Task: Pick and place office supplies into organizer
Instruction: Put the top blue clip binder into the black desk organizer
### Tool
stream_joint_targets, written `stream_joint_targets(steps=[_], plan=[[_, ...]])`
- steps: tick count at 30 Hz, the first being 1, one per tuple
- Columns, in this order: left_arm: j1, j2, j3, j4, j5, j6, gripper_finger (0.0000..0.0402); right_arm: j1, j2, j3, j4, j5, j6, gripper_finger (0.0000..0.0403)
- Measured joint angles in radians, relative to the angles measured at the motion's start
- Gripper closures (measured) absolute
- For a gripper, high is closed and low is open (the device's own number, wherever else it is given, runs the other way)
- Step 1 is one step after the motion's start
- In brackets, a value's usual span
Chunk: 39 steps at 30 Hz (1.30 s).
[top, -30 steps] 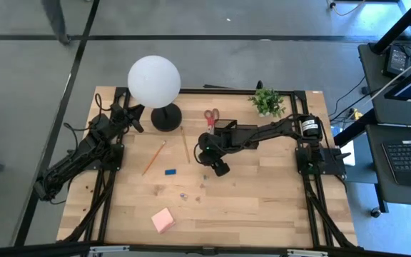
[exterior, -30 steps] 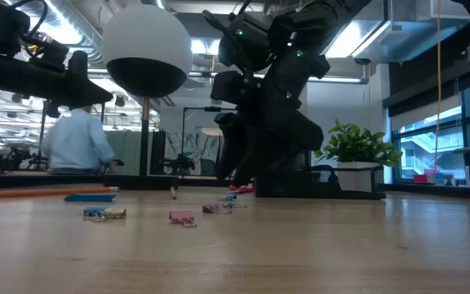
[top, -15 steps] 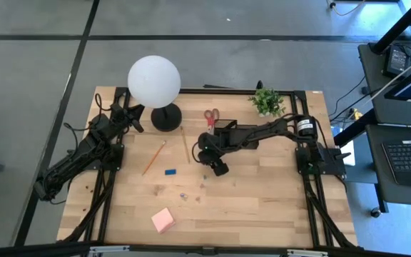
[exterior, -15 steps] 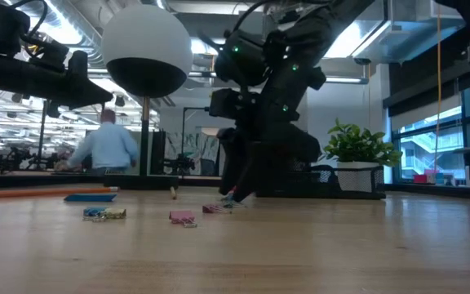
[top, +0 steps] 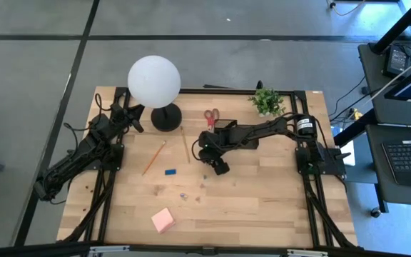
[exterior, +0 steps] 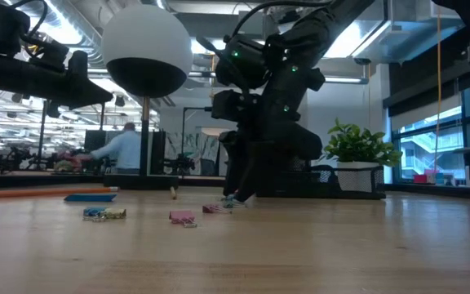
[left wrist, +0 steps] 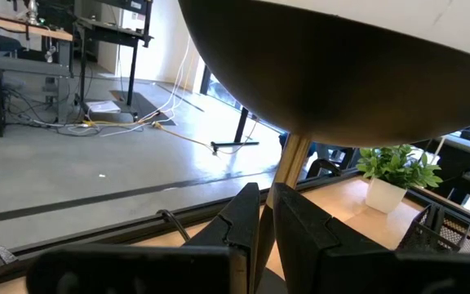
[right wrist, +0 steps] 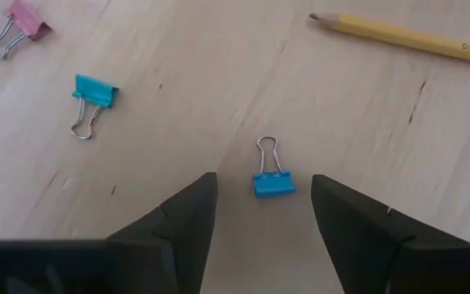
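A small blue binder clip [right wrist: 272, 181] lies flat on the wooden table, its wire handles pointing away from my right gripper [right wrist: 263, 178]. That gripper is open and slants down over the clip, one finger on either side and neither touching it; it also shows in the high view [top: 203, 171] and low down in the low view [exterior: 237, 196]. The black mesh organizer [exterior: 321, 183] stands behind it. My left gripper [left wrist: 265, 222] is shut and empty, held level beside the lamp's stem.
A teal clip [right wrist: 95, 91], a pink clip [right wrist: 24, 20] and a pencil [right wrist: 414, 37] lie close by. Farther off are red scissors [top: 211, 116], another pencil [top: 154, 157], a blue eraser [top: 170, 171], a pink sticky pad [top: 163, 220], the globe lamp [top: 154, 82] and a plant [top: 267, 102].
My right gripper has sunk toward the table over the clips and tipped a little; its fingertips now stand just above the wood. The clips have not moved.
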<state>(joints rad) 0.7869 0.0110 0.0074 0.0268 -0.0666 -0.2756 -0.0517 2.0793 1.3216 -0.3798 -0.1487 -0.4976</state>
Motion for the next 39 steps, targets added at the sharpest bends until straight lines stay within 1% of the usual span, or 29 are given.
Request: stream_joint_targets(steps=[9, 14, 18, 27, 30, 36, 39], plan=[[0.0, 0.0, 0.0, 0.0, 0.0, 0.0, 0.0368, 0.003, 0.0, -0.003, 0.021, -0.011, 0.026, 0.0272], [0.0, 0.0, 0.0, 0.0, 0.0, 0.0, 0.0368, 0.004, 0.001, -0.004, 0.031, -0.01, 0.053, 0.03], [0.0, 0.0, 0.0, 0.0, 0.0, 0.0, 0.0368, 0.008, 0.001, -0.004, 0.036, -0.002, 0.098, 0.0308], [0.0, 0.0, 0.0, 0.0, 0.0, 0.0, 0.0368, 0.017, 0.001, -0.004, 0.043, 0.012, 0.243, 0.0305], [0.0, 0.0, 0.0, 0.0, 0.0, 0.0, 0.0368, 0.019, 0.001, -0.004, 0.044, 0.012, 0.279, 0.0309], [0.0, 0.0, 0.0, 0.0, 0.0, 0.0, 0.0368, 0.02, 0.0, -0.004, 0.045, 0.007, 0.288, 0.0334], [0.0, 0.0, 0.0, 0.0, 0.0, 0.0, 0.0368, 0.02, 0.0, -0.004, 0.045, 0.004, 0.288, 0.034]])
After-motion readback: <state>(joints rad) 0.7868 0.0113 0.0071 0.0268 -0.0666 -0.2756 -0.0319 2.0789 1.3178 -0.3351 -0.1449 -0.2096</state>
